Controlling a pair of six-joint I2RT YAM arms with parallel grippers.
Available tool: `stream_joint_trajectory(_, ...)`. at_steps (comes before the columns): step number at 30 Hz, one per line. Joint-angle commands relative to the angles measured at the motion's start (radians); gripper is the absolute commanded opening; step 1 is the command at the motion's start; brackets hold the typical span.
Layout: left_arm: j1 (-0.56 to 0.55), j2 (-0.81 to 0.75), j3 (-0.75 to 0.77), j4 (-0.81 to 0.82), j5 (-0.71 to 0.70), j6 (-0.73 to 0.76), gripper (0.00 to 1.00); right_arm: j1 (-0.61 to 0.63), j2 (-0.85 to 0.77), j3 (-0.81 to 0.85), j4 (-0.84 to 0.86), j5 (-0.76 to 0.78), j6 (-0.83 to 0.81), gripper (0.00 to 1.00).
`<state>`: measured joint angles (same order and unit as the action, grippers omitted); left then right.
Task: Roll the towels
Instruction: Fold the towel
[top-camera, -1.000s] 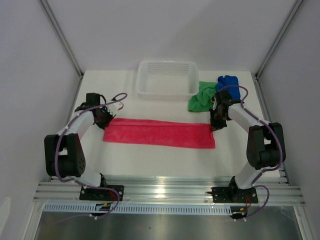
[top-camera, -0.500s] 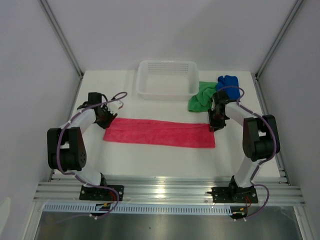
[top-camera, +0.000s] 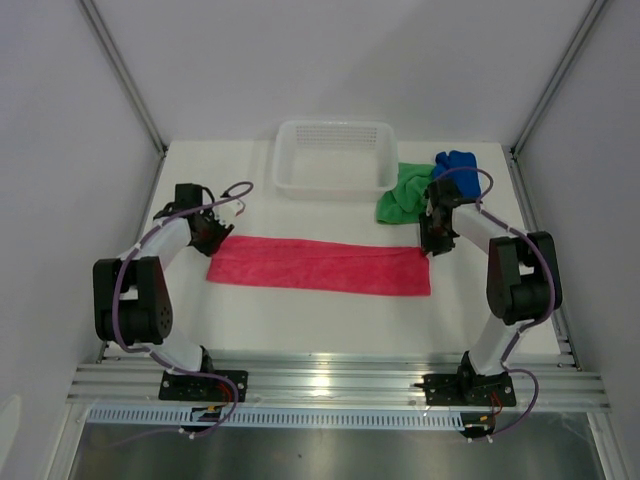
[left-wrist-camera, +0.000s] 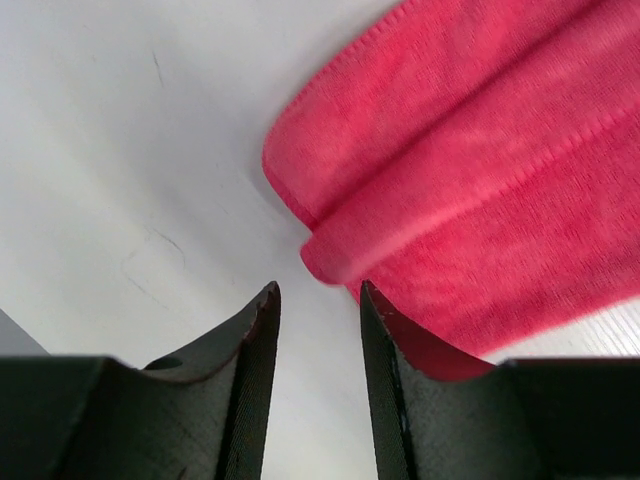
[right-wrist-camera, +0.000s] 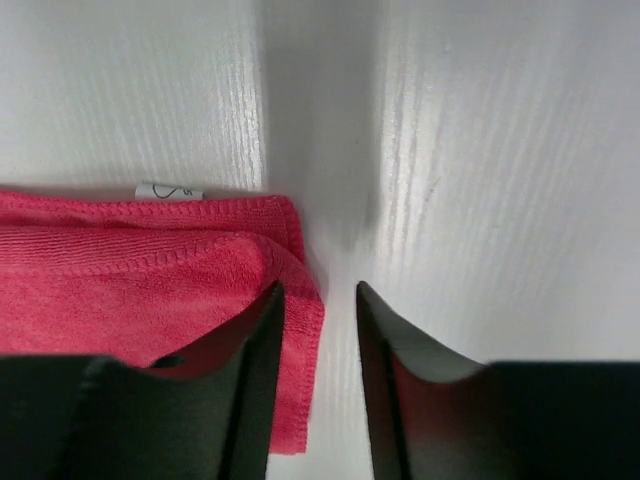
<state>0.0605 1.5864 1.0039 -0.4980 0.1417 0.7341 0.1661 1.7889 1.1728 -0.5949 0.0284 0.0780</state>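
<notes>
Pink towel lies flat on the surface, folded lengthwise into a long strip that runs left to right between the two arms.

Left tool is at the strip's left end. Its jaws are parted by a narrow gap with bare surface showing between them, and nothing is pinched. The towel's folded corner lies just ahead of the tips, and one finger overlaps the cloth in the wrist view.

Right tool is at the strip's right end, also narrowly parted and gripping nothing. The towel's end edge passes under one finger and a little way into the gap, and the rest of the gap shows white surface. A small white tag sticks out from the towel's far edge there.

I cannot tell whether either tool presses on the cloth.

Green towel lies crumpled behind the right tool, just beside the right end of the white mesh basket. Blue towel is bunched just beside the green one, toward the far right corner.
</notes>
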Motion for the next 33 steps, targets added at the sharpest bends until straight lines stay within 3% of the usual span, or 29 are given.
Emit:
stream_joint_trajectory(1, 0.004, -0.112, 0.007, -0.141, 0.037, 0.011, 0.41, -0.005, -0.138, 0.001, -0.009, 0.07, 0.054, 0.4)
stream_joint_trajectory(4, 0.004, -0.154, -0.033, -0.236, 0.048, -0.028, 0.56, -0.007, -0.238, -0.064, -0.052, 0.111, 0.13, 0.55)
stream_joint_trajectory(6, 0.004, -0.135, -0.048, -0.267, 0.042, -0.053, 0.58, -0.007, -0.318, -0.116, -0.059, 0.047, 0.164, 0.6)
stream_joint_trajectory(13, 0.009, -0.029, -0.071, -0.175, -0.027, -0.148, 0.58, -0.014, -0.364, -0.341, -0.019, -0.014, 0.295, 0.58)
stream_joint_trajectory(20, 0.007, 0.046, -0.034, -0.186, -0.002, -0.179, 0.54, -0.02, -0.327, -0.435, 0.098, -0.1, 0.35, 0.52)
stream_joint_trajectory(24, 0.01, 0.069, -0.036, -0.177, -0.004, -0.185, 0.38, -0.019, -0.332, -0.455, 0.113, -0.099, 0.35, 0.44)
stream_joint_trajectory(25, 0.012, 0.069, -0.034, -0.178, 0.012, -0.188, 0.3, -0.019, -0.336, -0.458, 0.116, -0.101, 0.35, 0.42)
stream_joint_trajectory(27, 0.013, 0.07, -0.031, -0.182, 0.021, -0.191, 0.23, -0.02, -0.347, -0.464, 0.122, -0.126, 0.35, 0.34)
stream_joint_trajectory(30, 0.016, 0.066, -0.036, -0.188, 0.029, -0.182, 0.01, -0.02, -0.358, -0.475, 0.127, -0.15, 0.35, 0.16)
stream_joint_trajectory(31, 0.019, 0.063, -0.045, -0.186, 0.039, -0.177, 0.01, -0.02, -0.364, -0.478, 0.129, -0.156, 0.35, 0.07)
stream_joint_trajectory(33, 0.024, 0.05, -0.053, -0.188, 0.048, -0.174, 0.0, -0.02, -0.381, -0.484, 0.127, -0.168, 0.35, 0.0)
